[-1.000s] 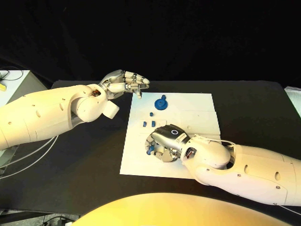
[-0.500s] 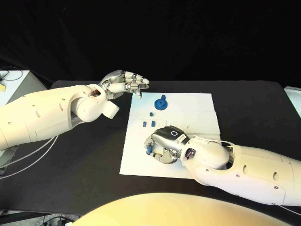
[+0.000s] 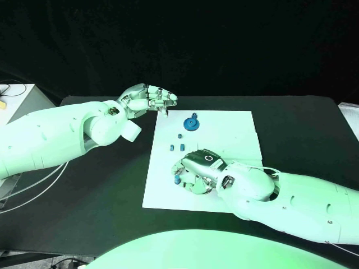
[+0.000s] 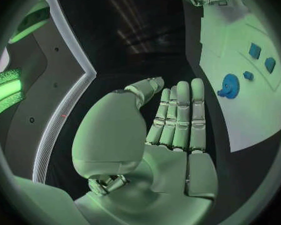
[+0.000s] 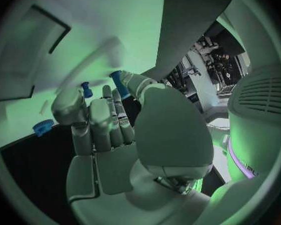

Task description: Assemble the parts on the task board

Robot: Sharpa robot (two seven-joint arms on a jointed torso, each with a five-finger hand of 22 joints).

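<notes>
The white task board [image 3: 228,126] lies in the middle of the black table. A blue gear [image 3: 192,123] sits near its far edge, with small blue parts [image 3: 181,135] just nearer. The left wrist view shows the gear [image 4: 229,85] and the small parts [image 4: 255,50] too. My left hand [image 3: 151,100] hovers off the board's far left corner; its fingers [image 4: 178,115] are stretched out and hold nothing. My right hand [image 3: 197,171] rests low over the board's near left part. In the right wrist view a small blue part [image 5: 117,78] is beside the thumb, and another blue peg [image 5: 86,89] stands beside the fingertips.
Another blue piece [image 3: 178,179] lies by the right hand close to the board's left edge. A white stand [image 3: 9,101] with a yellow object is at the table's far left. Black table [image 3: 300,129] surrounds the board.
My right hand has shifted slightly toward the board's near left edge. The left hand has stayed where it was.
</notes>
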